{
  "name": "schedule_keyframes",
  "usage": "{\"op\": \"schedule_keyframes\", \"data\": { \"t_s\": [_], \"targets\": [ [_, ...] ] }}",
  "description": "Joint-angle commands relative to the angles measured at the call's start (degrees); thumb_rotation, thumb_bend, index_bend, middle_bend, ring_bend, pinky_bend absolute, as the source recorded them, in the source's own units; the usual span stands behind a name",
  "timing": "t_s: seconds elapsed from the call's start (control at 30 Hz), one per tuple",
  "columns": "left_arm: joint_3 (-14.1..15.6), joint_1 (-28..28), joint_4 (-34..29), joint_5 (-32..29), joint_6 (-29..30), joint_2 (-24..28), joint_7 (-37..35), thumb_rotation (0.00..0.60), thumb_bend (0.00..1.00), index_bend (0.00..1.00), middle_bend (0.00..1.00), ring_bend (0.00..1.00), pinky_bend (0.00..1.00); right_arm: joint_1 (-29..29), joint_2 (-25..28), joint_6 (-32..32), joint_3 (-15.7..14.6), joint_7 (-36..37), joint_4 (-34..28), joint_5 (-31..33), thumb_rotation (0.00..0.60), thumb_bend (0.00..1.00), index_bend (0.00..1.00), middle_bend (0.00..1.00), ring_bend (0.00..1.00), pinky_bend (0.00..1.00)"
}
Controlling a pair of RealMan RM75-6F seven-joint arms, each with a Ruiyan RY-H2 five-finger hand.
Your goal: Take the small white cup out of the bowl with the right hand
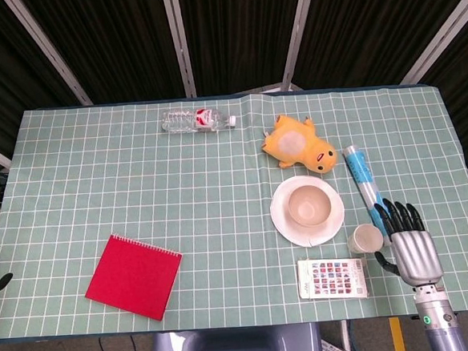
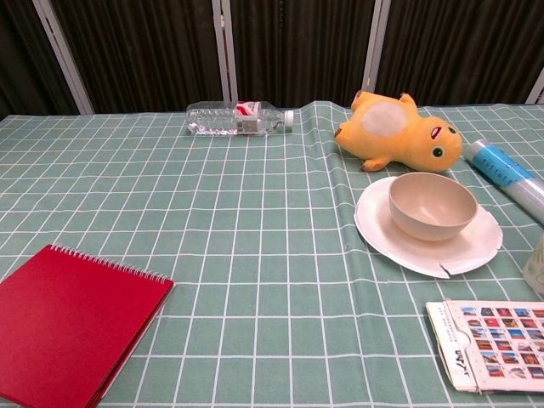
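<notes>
The small white cup (image 1: 365, 238) stands upright on the tablecloth just right of the white plate (image 1: 282, 220), outside the beige bowl (image 1: 307, 204). My right hand (image 1: 407, 240) is beside the cup on its right, fingers spread and holding nothing, with a narrow gap between them. In the chest view only a sliver of the cup (image 2: 537, 265) shows at the right edge. There the bowl (image 2: 432, 205) sits empty on the plate (image 2: 399, 240), and the right hand is out of frame. Of my left hand only a fingertip shows, at the left edge of the head view.
A card of coloured stickers (image 1: 333, 278) lies in front of the plate. A blue-capped tube (image 1: 362, 174) and a yellow plush toy (image 1: 299, 143) lie behind it. A plastic bottle (image 1: 198, 119) lies at the back, a red notebook (image 1: 133, 276) at the front left.
</notes>
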Motion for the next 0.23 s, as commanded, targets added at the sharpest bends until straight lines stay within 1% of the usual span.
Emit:
{"op": "schedule_keyframes", "data": {
  "t_s": [0.03, 0.13, 0.23],
  "targets": [
    [0.0, 0.0, 0.0, 0.1, 0.0, 0.0, 0.0, 0.6, 0.0, 0.0, 0.0, 0.0, 0.0, -1.2, 2.0, 2.4, -0.5, 0.6, -0.7, -2.8, 0.6, 0.15, 0.0, 0.0, 0.0, 0.0],
    [0.1, 0.0, 0.1, 0.1, 0.0, -0.1, 0.1, 0.6, 0.0, 0.0, 0.0, 0.0, 0.0, -1.7, 3.8, 3.5, -0.7, 2.4, 0.6, -4.6, 0.6, 0.11, 0.0, 0.0, 0.0, 0.0],
    [0.4, -0.2, 0.4, 0.2, -0.8, -0.4, 0.8, 0.6, 0.0, 0.0, 0.0, 0.0, 0.0, -2.6, 5.1, 4.0, -0.6, 5.6, 2.7, -4.4, 0.6, 0.09, 0.0, 0.0, 0.0, 0.0]
  ]
}}
